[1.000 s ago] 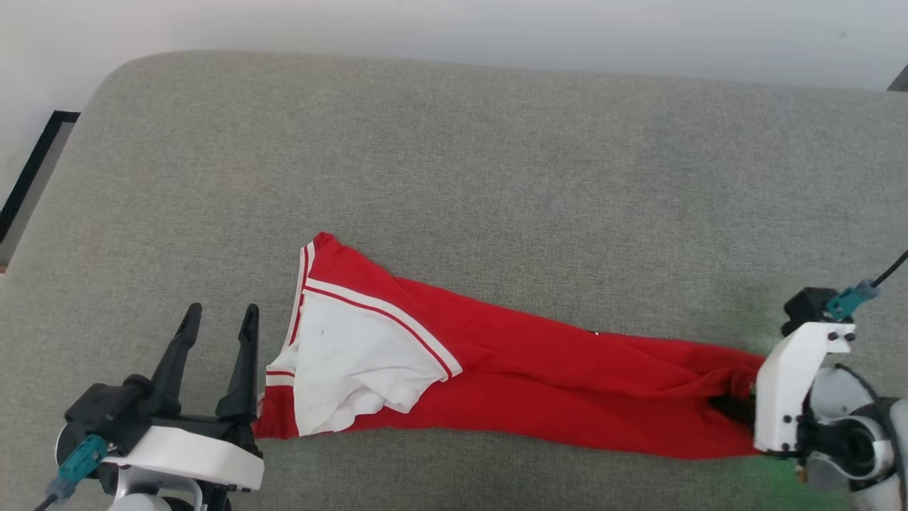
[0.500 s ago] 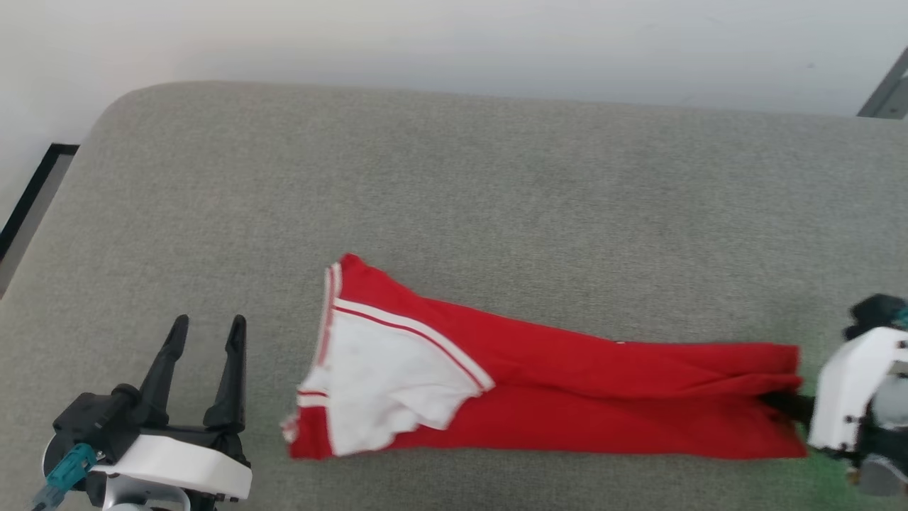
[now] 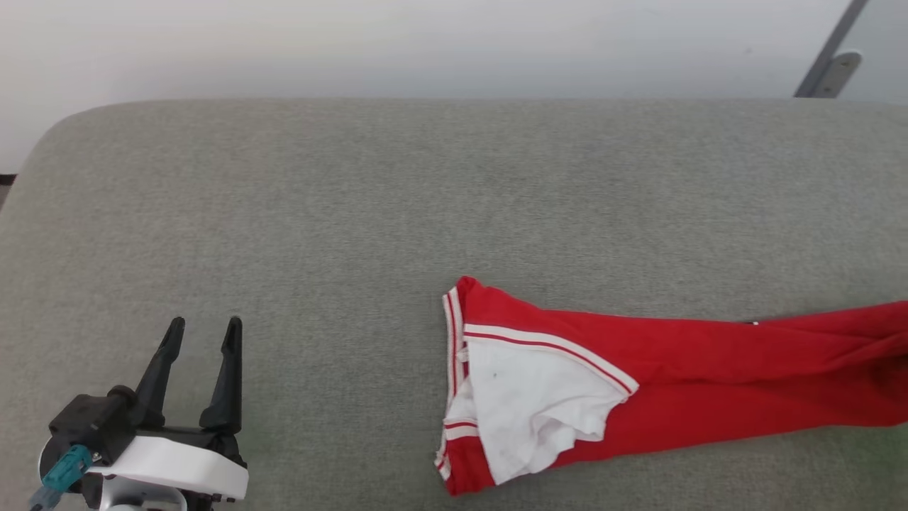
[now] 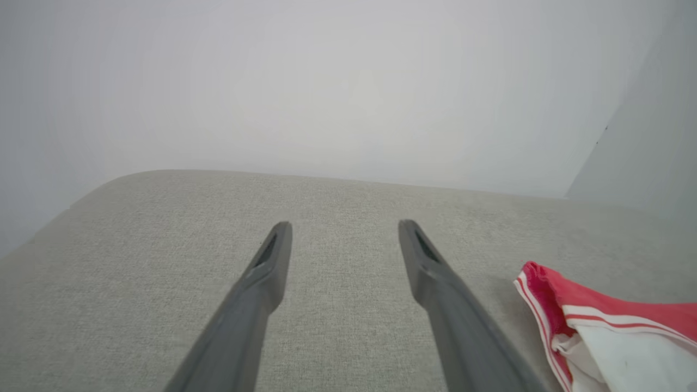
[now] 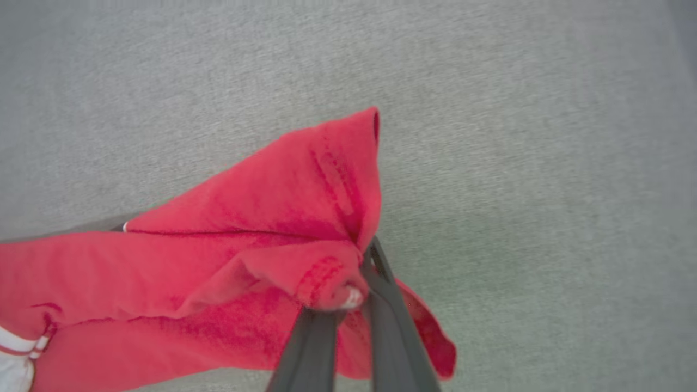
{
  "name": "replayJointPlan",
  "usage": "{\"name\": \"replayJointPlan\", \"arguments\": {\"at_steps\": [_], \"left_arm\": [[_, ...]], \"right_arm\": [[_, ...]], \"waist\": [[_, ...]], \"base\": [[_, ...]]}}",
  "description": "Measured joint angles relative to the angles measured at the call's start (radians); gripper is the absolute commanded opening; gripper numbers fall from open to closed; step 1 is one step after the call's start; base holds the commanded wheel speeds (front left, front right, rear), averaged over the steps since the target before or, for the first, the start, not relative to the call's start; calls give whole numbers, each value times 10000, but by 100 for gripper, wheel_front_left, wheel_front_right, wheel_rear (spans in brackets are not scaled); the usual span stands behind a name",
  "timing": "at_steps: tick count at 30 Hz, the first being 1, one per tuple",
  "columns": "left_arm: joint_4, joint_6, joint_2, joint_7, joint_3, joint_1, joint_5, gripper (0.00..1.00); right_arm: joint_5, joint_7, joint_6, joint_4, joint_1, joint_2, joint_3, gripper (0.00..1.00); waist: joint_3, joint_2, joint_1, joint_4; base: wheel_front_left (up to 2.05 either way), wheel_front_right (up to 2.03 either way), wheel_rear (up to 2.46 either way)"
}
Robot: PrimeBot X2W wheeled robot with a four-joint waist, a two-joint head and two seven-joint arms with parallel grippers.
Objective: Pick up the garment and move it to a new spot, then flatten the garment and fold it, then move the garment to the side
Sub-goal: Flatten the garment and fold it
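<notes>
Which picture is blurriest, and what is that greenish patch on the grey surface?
Right wrist view: blurriest, the grey surface streaked, the garment soft; a faint green cast lies beside the right hand, source unseen. Left wrist view: the left hand goes soft toward the lens. Head view: sharpest.

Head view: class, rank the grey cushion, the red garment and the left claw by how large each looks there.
Largest: the grey cushion.
Next: the garment, though its right end runs out of frame.
Smallest: the left claw, even though it is nearest the camera.
</notes>
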Motion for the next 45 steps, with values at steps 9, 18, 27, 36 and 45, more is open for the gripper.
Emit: {"name": "replayJointPlan", "arguments": {"at_steps": [9, 18, 27, 36, 45], "left_arm": [[-33, 0, -90, 0, 234, 34, -15, 100], [-150, -4, -36, 0, 326, 143, -61, 100], [-65, -13, -92, 0, -54, -84, -153, 100], [86, -15, -159, 0, -464, -505, -192, 100], [240, -15, -90, 0, -535, -557, -303, 100]], "right_arm": [[639, 694, -2, -1007, -5, 307, 382, 0], [1662, 1708, -2, -4840, 1231, 1812, 1580, 0], [1413, 1187, -2, -4899, 898, 3045, 3373, 0], [1202, -186, -2, -3045, -34, 3593, 4903, 0], [1680, -903, -2, -2111, -503, 3505, 5457, 100]], "waist": [[-101, 0, 0, -383], [-122, 0, 0, -42], [-24, 0, 0, 664], [129, 0, 0, 1380], [-80, 0, 0, 1495]], "base": [[0, 0, 0], [0, 0, 0], [0, 0, 0], [0, 0, 0], [0, 0, 0]]}}
